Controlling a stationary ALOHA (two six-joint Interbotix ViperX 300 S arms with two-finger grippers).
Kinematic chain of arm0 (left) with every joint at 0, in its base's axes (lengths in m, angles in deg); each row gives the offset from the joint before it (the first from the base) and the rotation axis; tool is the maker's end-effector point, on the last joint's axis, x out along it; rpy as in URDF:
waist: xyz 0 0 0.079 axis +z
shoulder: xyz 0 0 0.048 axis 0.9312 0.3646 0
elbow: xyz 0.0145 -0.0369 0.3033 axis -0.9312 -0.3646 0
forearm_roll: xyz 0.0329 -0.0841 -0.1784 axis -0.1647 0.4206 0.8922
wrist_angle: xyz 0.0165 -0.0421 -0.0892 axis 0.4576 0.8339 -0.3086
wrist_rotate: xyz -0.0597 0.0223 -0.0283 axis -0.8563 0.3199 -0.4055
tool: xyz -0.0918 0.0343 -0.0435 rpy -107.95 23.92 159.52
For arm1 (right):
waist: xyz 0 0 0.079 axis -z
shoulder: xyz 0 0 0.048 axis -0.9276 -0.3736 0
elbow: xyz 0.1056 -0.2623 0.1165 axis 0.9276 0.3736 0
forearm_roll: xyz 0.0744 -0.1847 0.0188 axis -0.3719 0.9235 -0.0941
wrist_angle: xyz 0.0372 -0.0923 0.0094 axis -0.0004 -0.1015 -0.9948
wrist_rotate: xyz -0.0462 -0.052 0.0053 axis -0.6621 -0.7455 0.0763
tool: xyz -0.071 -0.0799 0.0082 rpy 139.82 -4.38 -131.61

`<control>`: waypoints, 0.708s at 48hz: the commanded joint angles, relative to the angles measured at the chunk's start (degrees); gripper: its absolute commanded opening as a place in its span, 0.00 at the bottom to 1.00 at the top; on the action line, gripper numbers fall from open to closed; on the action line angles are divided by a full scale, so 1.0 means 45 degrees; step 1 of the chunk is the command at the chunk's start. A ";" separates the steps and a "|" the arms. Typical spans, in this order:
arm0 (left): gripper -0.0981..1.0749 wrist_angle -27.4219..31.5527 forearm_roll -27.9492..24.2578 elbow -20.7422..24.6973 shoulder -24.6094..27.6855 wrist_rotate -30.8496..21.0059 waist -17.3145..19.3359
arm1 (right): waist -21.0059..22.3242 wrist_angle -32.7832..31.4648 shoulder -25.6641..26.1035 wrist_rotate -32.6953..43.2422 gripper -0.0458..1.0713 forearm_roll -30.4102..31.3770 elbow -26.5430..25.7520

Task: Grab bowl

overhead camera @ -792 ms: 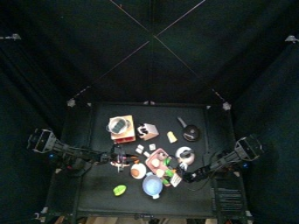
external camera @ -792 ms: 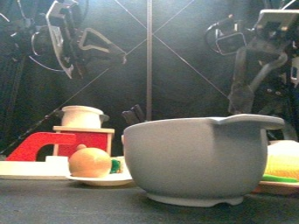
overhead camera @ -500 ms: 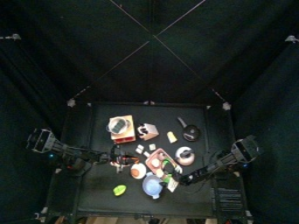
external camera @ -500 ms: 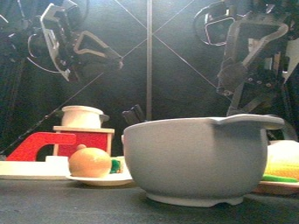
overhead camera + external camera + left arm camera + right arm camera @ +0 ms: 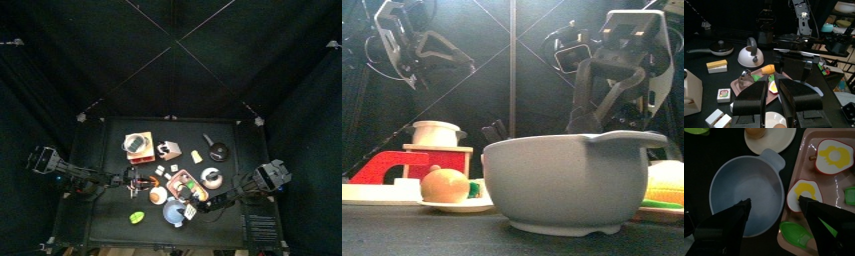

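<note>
The bowl (image 5: 572,185) is pale blue-grey with a pouring lip and stands at the table's front edge, near and large in the front view. It also shows in the top view (image 5: 175,213). In the right wrist view the bowl (image 5: 741,195) lies just below my right gripper (image 5: 774,202). The jaws are open and empty and straddle its rim on the tray side. The right gripper shows in the top view (image 5: 199,205) beside the bowl. My left gripper (image 5: 772,85) is part open and empty and hangs over the table's left middle.
A pink tray (image 5: 847,175) with halved toy apples lies beside the bowl. A small plate (image 5: 456,203) with an orange ball stands to its left, with a red block with a white cup (image 5: 425,153) behind. A kettle (image 5: 751,56) and a pan (image 5: 719,50) stand further back.
My right arm has swung toward the table's front and come down closer over the bowl. The left arm has drawn back slightly to the left.
</note>
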 commanded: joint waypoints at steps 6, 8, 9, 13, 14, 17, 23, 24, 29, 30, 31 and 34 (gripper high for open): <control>0.61 -0.0039 -0.0039 0.0117 -0.0078 0.0000 -0.0039 | 0.0078 0.0039 0.0039 -0.0020 0.95 0.0020 -0.0371; 0.61 -0.0039 -0.0039 0.0117 -0.0059 0.0000 -0.0039 | 0.0078 0.0039 0.0020 -0.0020 0.93 0.0000 -0.0371; 0.61 -0.0039 -0.0039 0.0117 -0.0078 0.0000 -0.0039 | 0.0078 0.0039 0.0039 -0.0020 0.93 0.0000 -0.0371; 0.61 -0.0039 -0.0039 0.0098 -0.0078 0.0000 -0.0039 | 0.0098 0.0039 0.0020 -0.0020 0.87 -0.0020 -0.0371; 0.61 -0.0039 -0.0039 0.0098 -0.0059 0.0000 -0.0039 | 0.0098 0.0039 0.0039 -0.0020 0.86 -0.0020 -0.0371; 0.61 -0.0039 -0.0039 0.0098 -0.0078 0.0000 -0.0039 | 0.0098 0.0078 0.0020 -0.0020 0.81 -0.0020 -0.0371; 0.61 -0.0039 -0.0059 0.0098 -0.0059 0.0000 -0.0039 | 0.0117 0.0176 0.0020 -0.0020 0.71 -0.0078 -0.0391; 0.61 -0.0039 -0.0039 0.0098 -0.0059 0.0000 -0.0039 | 0.0117 0.0195 0.0020 -0.0020 0.69 -0.0078 -0.0391; 0.61 -0.0039 -0.0039 0.0098 -0.0059 0.0000 -0.0039 | 0.0137 0.0293 0.0020 -0.0020 0.61 -0.0117 -0.0469; 0.61 -0.0039 -0.0039 0.0098 -0.0078 0.0000 -0.0039 | 0.0137 0.0293 0.0020 -0.0020 0.59 -0.0117 -0.0488; 0.61 -0.0039 -0.0039 0.0098 -0.0059 0.0000 -0.0039 | 0.0137 0.0313 0.0020 -0.0020 0.58 -0.0137 -0.0508; 0.61 -0.0039 -0.0039 0.0098 -0.0078 0.0000 -0.0039 | 0.0137 0.0332 0.0020 -0.0020 0.53 -0.0137 -0.0547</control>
